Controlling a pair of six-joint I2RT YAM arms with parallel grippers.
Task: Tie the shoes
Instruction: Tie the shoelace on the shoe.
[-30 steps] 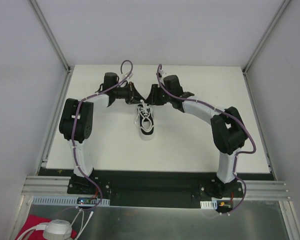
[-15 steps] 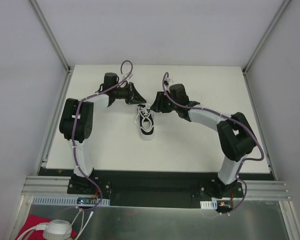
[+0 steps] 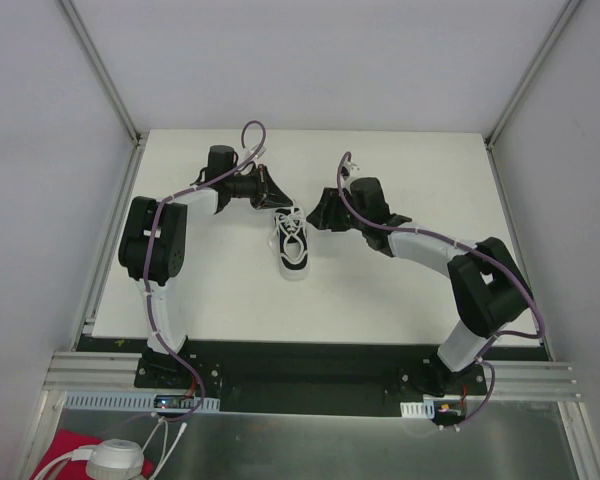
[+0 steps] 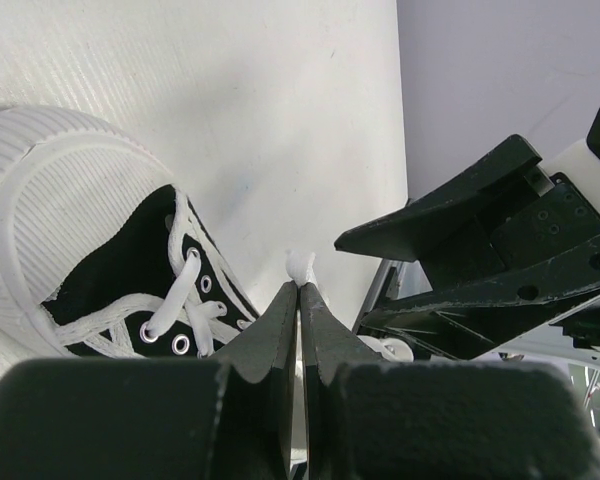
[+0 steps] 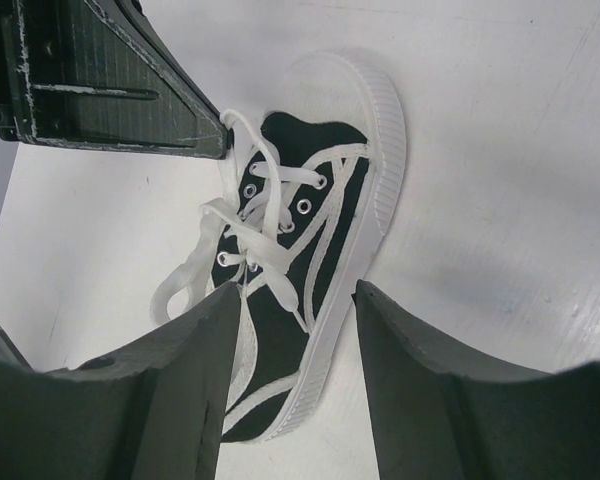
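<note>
Black canvas with a white ribbed sole and rim makes up the small sneaker (image 3: 291,243), which lies near the middle of the white table (image 3: 380,290), a little toward the far side, with its length running from far to near. Thin white laces (image 5: 250,215) cross between metal eyelets over the black upper, and some loose loops spill off one side of it onto the table. The left gripper (image 4: 300,290) stands at the far end of the sneaker with its fingers pressed together, and a small white lace end (image 4: 300,265) sticks out between their tips, so it is pinching this lace. The right gripper (image 5: 300,292) is just to the right of the far end of the sneaker; its fingers stand apart and, from what the wrist view shows, nothing is held between them. Compared with one second ago, the right gripper has moved away from the left gripper, to the right and slightly nearer, its fingers have spread wider, and its elbow has swung further right. The left arm and the sneaker have kept their places.
</note>
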